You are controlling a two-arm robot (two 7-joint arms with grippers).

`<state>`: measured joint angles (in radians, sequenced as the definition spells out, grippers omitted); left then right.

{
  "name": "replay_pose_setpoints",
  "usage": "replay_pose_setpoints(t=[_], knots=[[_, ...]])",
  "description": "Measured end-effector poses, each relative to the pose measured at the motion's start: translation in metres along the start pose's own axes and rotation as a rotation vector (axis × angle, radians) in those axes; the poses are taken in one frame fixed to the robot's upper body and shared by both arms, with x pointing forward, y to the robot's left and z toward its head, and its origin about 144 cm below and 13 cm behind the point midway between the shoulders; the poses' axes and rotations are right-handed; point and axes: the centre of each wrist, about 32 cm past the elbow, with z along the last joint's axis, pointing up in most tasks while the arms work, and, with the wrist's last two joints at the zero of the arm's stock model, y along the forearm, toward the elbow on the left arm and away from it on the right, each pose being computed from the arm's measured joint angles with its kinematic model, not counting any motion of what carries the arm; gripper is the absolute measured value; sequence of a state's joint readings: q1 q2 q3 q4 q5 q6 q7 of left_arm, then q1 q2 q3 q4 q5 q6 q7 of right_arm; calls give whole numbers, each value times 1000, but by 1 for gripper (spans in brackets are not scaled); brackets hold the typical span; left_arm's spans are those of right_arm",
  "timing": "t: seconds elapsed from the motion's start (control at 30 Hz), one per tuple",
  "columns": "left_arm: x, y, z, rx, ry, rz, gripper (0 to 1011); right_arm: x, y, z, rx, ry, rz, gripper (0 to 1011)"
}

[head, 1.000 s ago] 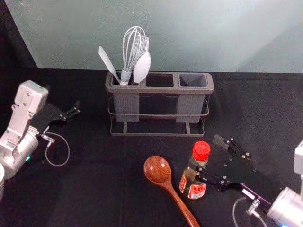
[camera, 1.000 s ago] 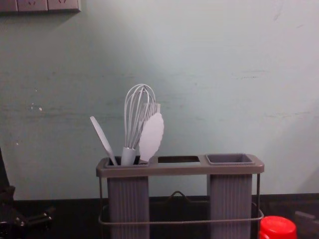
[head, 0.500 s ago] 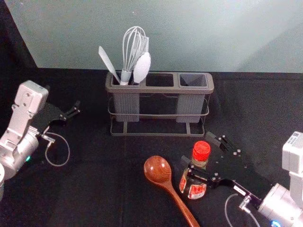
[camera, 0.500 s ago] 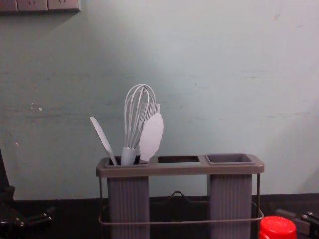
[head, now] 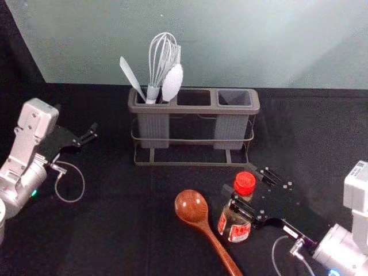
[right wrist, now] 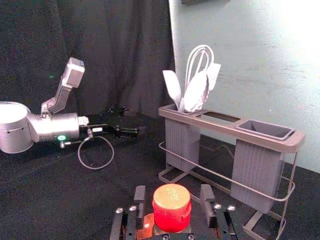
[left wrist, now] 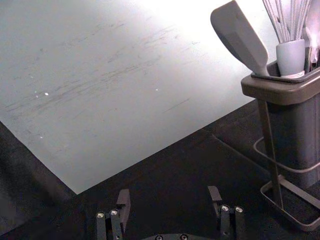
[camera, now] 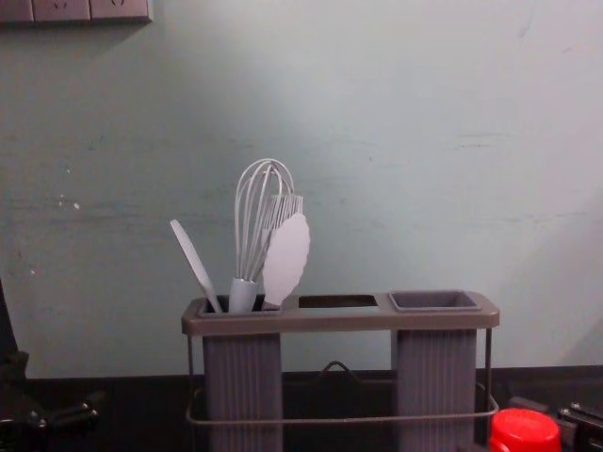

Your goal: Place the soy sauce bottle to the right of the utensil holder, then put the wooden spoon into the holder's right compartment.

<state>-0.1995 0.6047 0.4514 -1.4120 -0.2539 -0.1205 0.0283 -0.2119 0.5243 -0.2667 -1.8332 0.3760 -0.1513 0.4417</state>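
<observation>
Now, with twelve o'clock being the way to the wall (head: 230, 52), the right hand (head: 237, 178) is reaching in from four o'clock and is hovering around the top of the soy sauce bottle (head: 239, 232). Its fingers are staying apart, one on each side of the red cap (head: 244, 183). In the right wrist view, a gap is showing between the cap and each finger, so the right hand (right wrist: 173, 190) is not squeezing it.

The bottle is standing up straight on the black desk (head: 109, 230), at five o'clock from the utensil holder (head: 194, 140). The wooden spoon (head: 191, 206) is lying on the desk, with its round end at six o'clock from the holder. Its handle is pointing to about five o'clock and is passing just beside the bottle.

The holder's right pocket (head: 234, 98) is sitting at its three o'clock end. At its nine o'clock end, the left pocket (head: 154, 132) is holding a whisk (head: 163, 54), a pale flat tool (head: 131, 76) that is leaning out toward eleven o'clock, and a white tool with a wide end (head: 172, 81).

The left hand (head: 76, 118) is waiting at nine o'clock from the holder, well apart from it, and its fingers are spreading wide.
</observation>
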Motion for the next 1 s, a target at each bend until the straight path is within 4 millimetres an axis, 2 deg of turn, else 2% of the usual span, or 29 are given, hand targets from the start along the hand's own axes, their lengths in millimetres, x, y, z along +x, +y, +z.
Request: replay_pose_setpoints(t=[0.13,0.23,0.37,0.73,1.0], knots=[[0,0,0,0,0,0,1011,-1,-1,1,3,0,2,624],[0,0,0,0,0,0,1011,-1,-2,2,6,-1,3,477],[0,0,0,0,0,0,1011,-2,-2,3,8,0,4,399],[0,0,0,0,0,0,1011,-1,-7,10,18,-7,3,392],[0,0,0,0,0,0,1011,11,-18,20,20,-34,-43,392]])
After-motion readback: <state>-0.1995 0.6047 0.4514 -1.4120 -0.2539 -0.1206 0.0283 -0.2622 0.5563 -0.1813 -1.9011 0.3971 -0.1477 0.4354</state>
